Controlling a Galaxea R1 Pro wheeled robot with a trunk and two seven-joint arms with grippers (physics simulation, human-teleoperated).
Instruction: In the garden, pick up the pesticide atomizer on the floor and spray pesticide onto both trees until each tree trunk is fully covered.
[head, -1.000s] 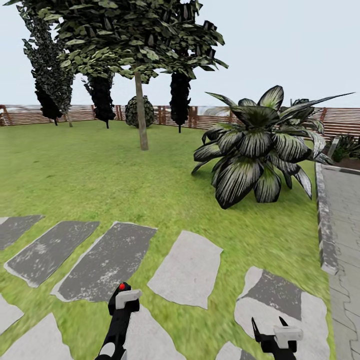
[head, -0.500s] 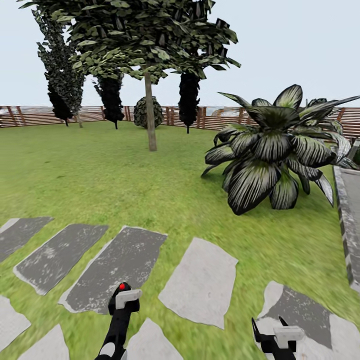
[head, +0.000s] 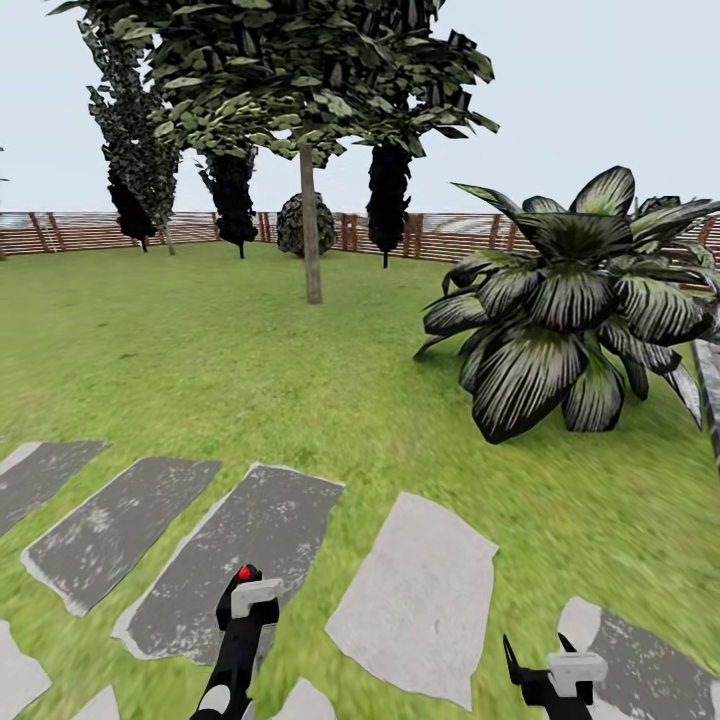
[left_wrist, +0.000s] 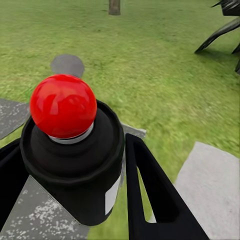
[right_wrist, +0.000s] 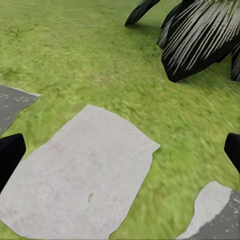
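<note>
The atomizer (left_wrist: 75, 150), a black can with a round red knob on top, sits upright between the fingers of the left gripper (head: 243, 610), which is clamped on its body. What is inside the can cannot be seen. From the head camera the red knob shows low down, over a dark stepping stone (head: 235, 560) set in the lawn (head: 200, 370).

The right gripper (head: 540, 655) hangs beside the atomizer, its fingers spread wide with nothing between them, above a pale stepping stone (right_wrist: 75, 175).

Well beyond the atomizer across the lawn stands a tree (head: 300, 80) with a straight grey-brown trunk (head: 311, 225) and a flat green canopy. Right of the trunk and nearer is a palm-like plant (head: 570, 300) with striped leaves. Behind the trunk run dark conifers (head: 135, 150) and a slatted fence (head: 80, 230).
</note>
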